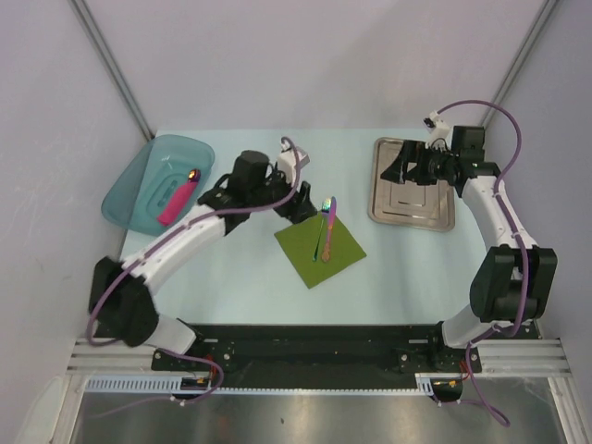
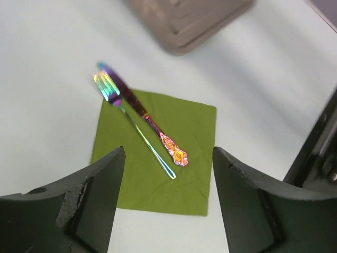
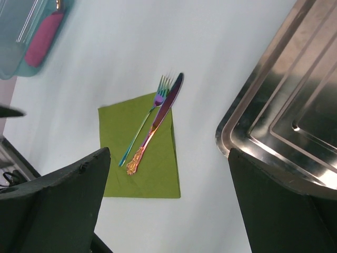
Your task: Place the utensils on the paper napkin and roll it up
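Pale bench [image 1: 231, 268]: iridescent metal utensils [image 1: 326, 228] lie near-far on olive-green paper napkin [image 1: 314, 254], beside parted, empty left pincer [image 1: 297, 205]; right pincer [image 1: 398, 167] gaping, empty, farther.

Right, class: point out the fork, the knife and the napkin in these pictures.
fork [image 2: 152, 149], left wrist view, on its thin handle.
knife [image 2: 176, 153], left wrist view, on its ornate handle.
napkin [image 2: 192, 132], left wrist view, on bare green paper.

The two slim rainbow-sheened metal utensils [image 2: 147, 117] are gleaming glossily; the olive-green square paper napkin [image 2: 187, 174] is looking matt and faintly creased; the silver rectangular metal tray [image 3: 263, 105] is shining smooth.
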